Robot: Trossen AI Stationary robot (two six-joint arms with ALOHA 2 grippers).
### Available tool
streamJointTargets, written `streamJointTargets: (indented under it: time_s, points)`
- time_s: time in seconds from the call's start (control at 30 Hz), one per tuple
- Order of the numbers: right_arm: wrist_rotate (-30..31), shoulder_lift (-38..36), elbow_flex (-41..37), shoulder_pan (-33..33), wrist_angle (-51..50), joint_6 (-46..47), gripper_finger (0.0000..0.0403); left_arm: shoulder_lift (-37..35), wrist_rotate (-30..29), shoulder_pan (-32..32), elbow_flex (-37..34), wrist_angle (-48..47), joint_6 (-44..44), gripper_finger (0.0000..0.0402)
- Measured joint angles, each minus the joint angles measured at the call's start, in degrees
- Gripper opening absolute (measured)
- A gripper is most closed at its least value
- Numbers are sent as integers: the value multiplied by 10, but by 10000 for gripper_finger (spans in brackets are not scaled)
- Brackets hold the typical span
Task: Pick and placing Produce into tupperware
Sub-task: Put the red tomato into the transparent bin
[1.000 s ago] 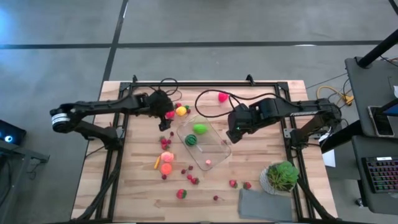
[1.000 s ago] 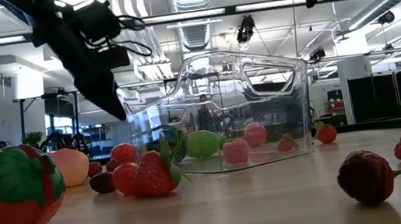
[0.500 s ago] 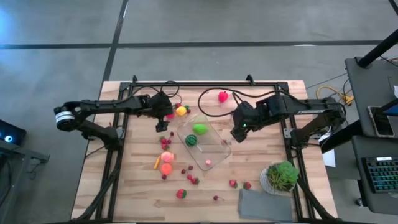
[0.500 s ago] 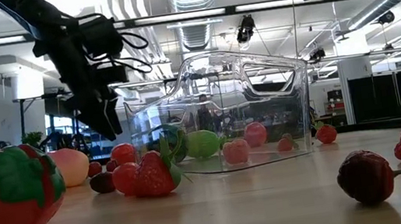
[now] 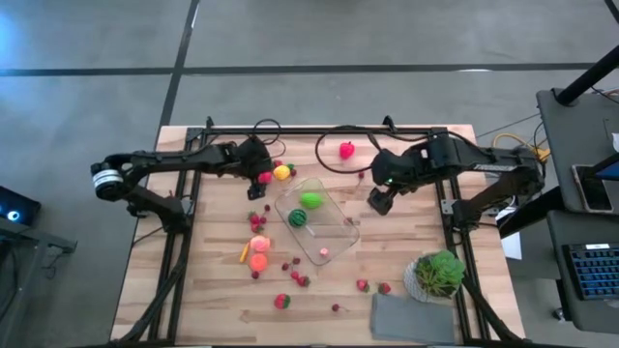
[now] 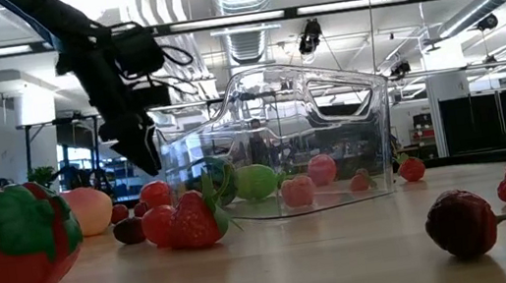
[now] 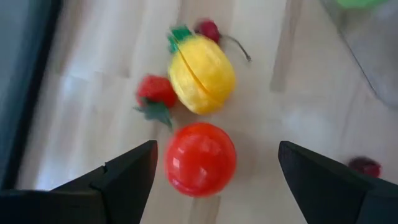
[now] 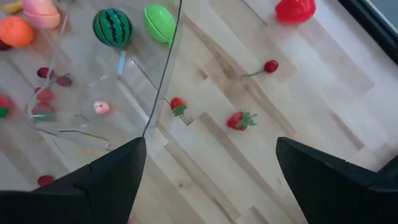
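The clear tupperware [image 5: 334,237] sits mid-table and holds a green fruit [image 5: 310,200], a small watermelon [image 5: 297,217] and a pink piece [image 5: 324,253]. My left gripper [image 7: 214,190] is open and low over the table, by the tub's far-left corner. Its fingers stand on either side of a round red fruit [image 7: 200,159] without touching it. A yellow fruit [image 7: 202,73], a strawberry [image 7: 155,92] and a cherry [image 7: 208,29] lie just beyond. My right gripper [image 8: 211,186] is open and empty, raised to the right of the tub [image 8: 158,74].
More produce lies left of the tub [image 5: 257,244] and along the near side [image 5: 281,301], with strawberries [image 5: 372,286] near the potted plant [image 5: 440,274]. A grey cloth [image 5: 411,317] is at the near right. A red fruit [image 5: 346,150] lies toward the far edge.
My left gripper has come down lower toward the red fruit beside the yellow one, staying open. My right gripper has risen and drawn away from the tub toward the table's right and far side, also still open. No produce has moved.
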Motion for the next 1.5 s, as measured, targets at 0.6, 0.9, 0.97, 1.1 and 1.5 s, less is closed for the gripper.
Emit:
streamJointTargets:
  time_s: [0.6,0.9,0.97,1.1,1.5]
  points:
    - [15,-12,-2,0,10,-6,352,97,47,38,28,-3,2,319]
    - [16,-12,-2,0,11,-7,352,111,46,38,27,-1,10,318]
    - [16,-12,-2,0,11,-7,352,111,43,38,27,-1,25,310]
    - [16,-12,-2,0,11,-7,352,111,30,38,27,5,44,276]
    - [28,-12,-2,0,13,-6,352,108,28,38,27,-4,40,254]
